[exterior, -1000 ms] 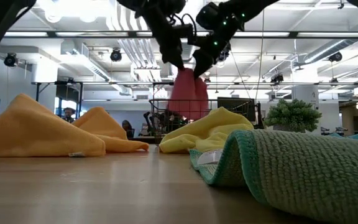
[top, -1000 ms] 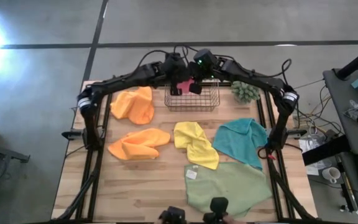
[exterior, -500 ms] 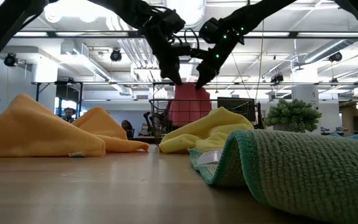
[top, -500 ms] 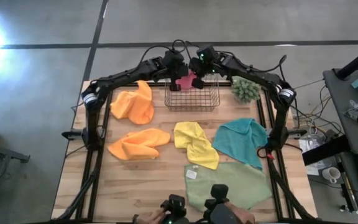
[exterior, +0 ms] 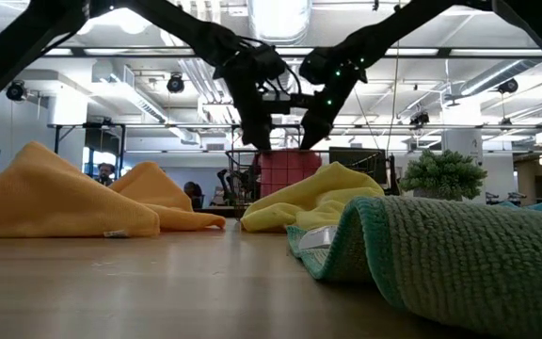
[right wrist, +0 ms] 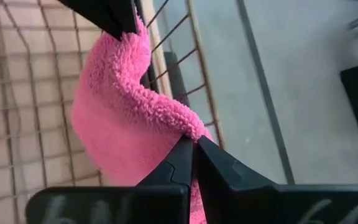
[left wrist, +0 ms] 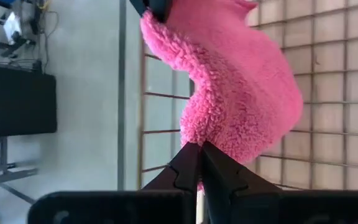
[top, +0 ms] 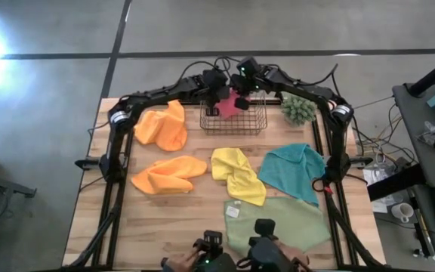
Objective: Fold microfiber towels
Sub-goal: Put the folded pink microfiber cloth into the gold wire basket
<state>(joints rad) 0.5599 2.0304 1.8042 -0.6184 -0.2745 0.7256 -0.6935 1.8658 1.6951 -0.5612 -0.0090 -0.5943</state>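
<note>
A pink towel (top: 229, 106) hangs in the wire basket (top: 235, 125) at the table's far edge, stretched between my two grippers. My left gripper (top: 219, 98) is shut on its left end and my right gripper (top: 241, 98) on its right end. In the low view the pink towel (exterior: 285, 172) shows behind the basket wires. Two orange towels (top: 165, 127) (top: 168, 174), a yellow towel (top: 238, 174), a teal towel (top: 293, 172) and a light green towel (top: 278, 223) lie crumpled on the table. My left gripper pinches the towel's upper edge at its left end (left wrist: 199, 138) between its two shut fingers, slanting down from the table's left. The cloth sags in a slack curve toward the other gripper and hangs inside the basket. I cannot tell one layer from several. My right gripper pinches the upper edge at the towel's right end (right wrist: 188, 132) between its two shut fingers, slanting down from the table's right. The towel droops below and between the grippers into the basket. Whether it touches the basket floor I cannot tell.
A small green fuzzy plant (top: 299, 110) stands right of the basket. The light green towel carries a white tag (top: 232, 212). A person's hands (top: 278, 262) work controllers at the near edge. Bare wood shows at the near left (top: 149, 227).
Both grippers have gone down and toward the far edge with the pink towel, staying shut on it. The towel, which hung above the basket, has sunk into it, and less of it shows below the fingers.
</note>
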